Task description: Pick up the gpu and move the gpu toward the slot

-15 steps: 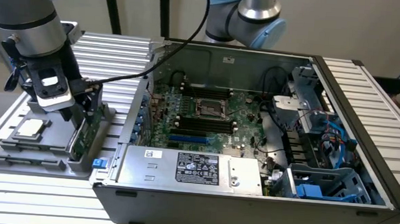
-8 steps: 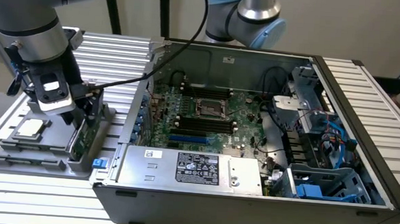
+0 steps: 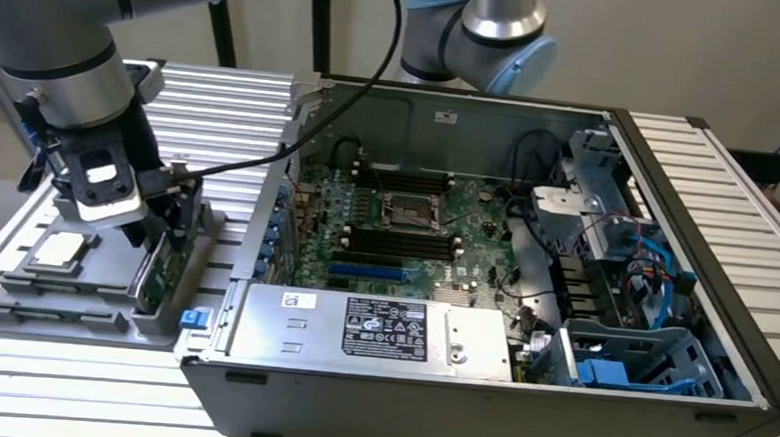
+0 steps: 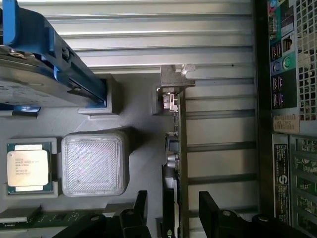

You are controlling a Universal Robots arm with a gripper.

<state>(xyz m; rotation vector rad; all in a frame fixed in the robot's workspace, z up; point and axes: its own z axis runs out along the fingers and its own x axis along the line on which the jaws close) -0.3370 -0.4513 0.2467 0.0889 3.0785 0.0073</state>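
The gripper [image 3: 160,229] hangs low over a grey tray [image 3: 38,305] that sits on the slatted table [image 3: 236,100], at the exterior view's left of the open case [image 3: 487,414]. Its two dark fingers [image 4: 141,206] are spread apart and straddle the gpu [image 4: 182,129], one on each side of the card. In the wrist view a gap shows between each finger and the card, so the gripper [image 4: 173,194] grasps nothing.

The gpu [image 3: 160,267] stands on its long edge in a groove of the tray, on the side nearest the case. From the wrist camera it appears edge-on: a thin green strip with small grey and silver parts standing off one face, and a narrow silver bracket [image 4: 176,74] bent across its far end. In the exterior view a sliver of its green face shows below the gripper, upright between the tray's grey walls.

Other parts lie in the tray, apart from the card. A square silver chip [image 4: 27,168] rests in its own pocket, with a clear ribbed square block [image 4: 94,163] just beside it. A drive [image 4: 44,69] with blue rails sits in another holder.

Inside the case, the motherboard [image 3: 404,219] lies flat with its empty socket in the middle, and a silver power supply [image 3: 371,328] fills the near edge.
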